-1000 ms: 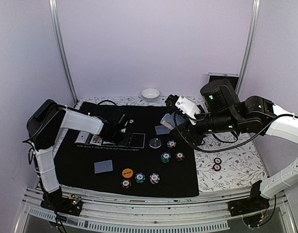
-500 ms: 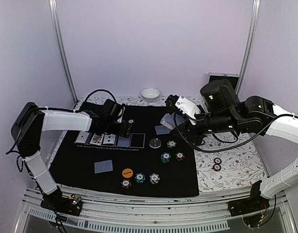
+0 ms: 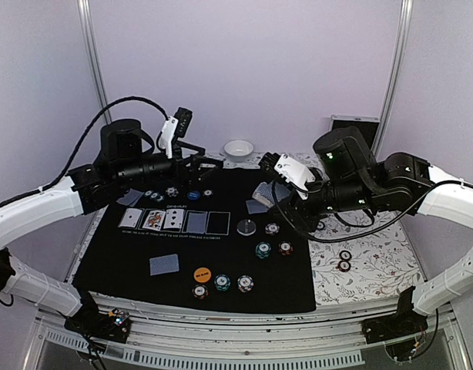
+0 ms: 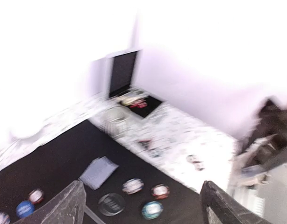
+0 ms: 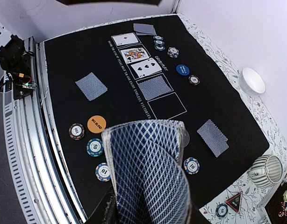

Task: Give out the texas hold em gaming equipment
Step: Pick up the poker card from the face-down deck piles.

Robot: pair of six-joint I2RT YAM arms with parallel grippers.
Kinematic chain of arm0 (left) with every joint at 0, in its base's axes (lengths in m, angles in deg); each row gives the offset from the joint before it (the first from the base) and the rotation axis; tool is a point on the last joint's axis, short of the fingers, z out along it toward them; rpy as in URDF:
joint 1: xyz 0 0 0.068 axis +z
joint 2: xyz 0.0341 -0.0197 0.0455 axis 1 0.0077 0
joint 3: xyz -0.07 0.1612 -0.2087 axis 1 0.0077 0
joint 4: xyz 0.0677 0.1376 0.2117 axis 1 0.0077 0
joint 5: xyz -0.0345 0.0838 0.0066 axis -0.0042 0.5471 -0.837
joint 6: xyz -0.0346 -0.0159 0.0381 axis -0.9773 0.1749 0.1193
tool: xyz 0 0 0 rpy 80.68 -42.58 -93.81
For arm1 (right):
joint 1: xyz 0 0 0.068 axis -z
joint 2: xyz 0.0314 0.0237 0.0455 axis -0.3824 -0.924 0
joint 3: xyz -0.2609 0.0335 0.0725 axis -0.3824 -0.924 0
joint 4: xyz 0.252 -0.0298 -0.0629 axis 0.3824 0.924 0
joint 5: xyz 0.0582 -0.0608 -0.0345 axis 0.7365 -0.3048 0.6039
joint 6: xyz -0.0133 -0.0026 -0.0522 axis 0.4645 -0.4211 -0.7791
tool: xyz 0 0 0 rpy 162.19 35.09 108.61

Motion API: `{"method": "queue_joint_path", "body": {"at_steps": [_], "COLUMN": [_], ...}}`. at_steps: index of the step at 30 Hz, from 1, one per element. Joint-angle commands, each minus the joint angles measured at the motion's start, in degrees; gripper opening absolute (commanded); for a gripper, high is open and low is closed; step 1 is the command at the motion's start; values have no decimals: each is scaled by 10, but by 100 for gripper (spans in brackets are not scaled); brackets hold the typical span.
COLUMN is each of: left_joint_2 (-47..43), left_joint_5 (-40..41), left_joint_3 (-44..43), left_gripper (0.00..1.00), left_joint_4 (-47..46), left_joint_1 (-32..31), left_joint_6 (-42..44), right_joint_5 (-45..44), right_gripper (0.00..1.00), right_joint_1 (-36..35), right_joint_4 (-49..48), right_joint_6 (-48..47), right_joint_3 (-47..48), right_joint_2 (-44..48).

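My right gripper (image 3: 269,189) is shut on a fanned deck of blue-backed playing cards (image 5: 148,172), held above the black mat (image 3: 129,254). My left gripper (image 3: 208,163) is raised above the mat's far edge, open and empty; its view is blurred, with fingers (image 4: 68,205) wide apart. Three face-up cards (image 5: 134,53) and one face-down card (image 3: 195,222) lie in the printed row. A single face-down card lies at the front left (image 3: 164,264) and two overlapping ones right of centre (image 3: 257,206). An orange disc (image 3: 202,274), a blue disc (image 3: 192,195) and striped chips (image 3: 223,283) sit on the mat.
A small white bowl (image 3: 239,149) stands behind the mat. Two chips (image 3: 344,260) lie on the floral cloth at right. A ribbed mug (image 5: 265,171) and a red triangular marker (image 5: 233,201) sit beside the mat. An open case (image 3: 352,123) stands at back right.
My left arm has lifted off the card row and swung up and back, away from the mat. My right arm has barely moved, the deck still in it.
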Motion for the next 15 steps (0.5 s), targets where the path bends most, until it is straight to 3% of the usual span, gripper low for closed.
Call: {"method": "queue_joint_path", "body": {"at_steps": [1, 6, 15], "left_joint_2": [32, 82, 127], "left_joint_5": [-163, -167, -127], "left_joint_3": [-41, -95, -147], "left_gripper": [89, 93, 84], "left_joint_4": [13, 48, 64], "left_joint_1": [-32, -79, -107], "left_joint_6": [-36, 12, 76], "right_joint_5": [12, 19, 36], "right_gripper": [4, 4, 4], "right_joint_1": [-3, -6, -10], "right_joint_4": [-11, -7, -12], "right_joint_6": [-3, -5, -6], "right_joint_3": [22, 32, 39], "right_joint_2": [-13, -26, -36]}}
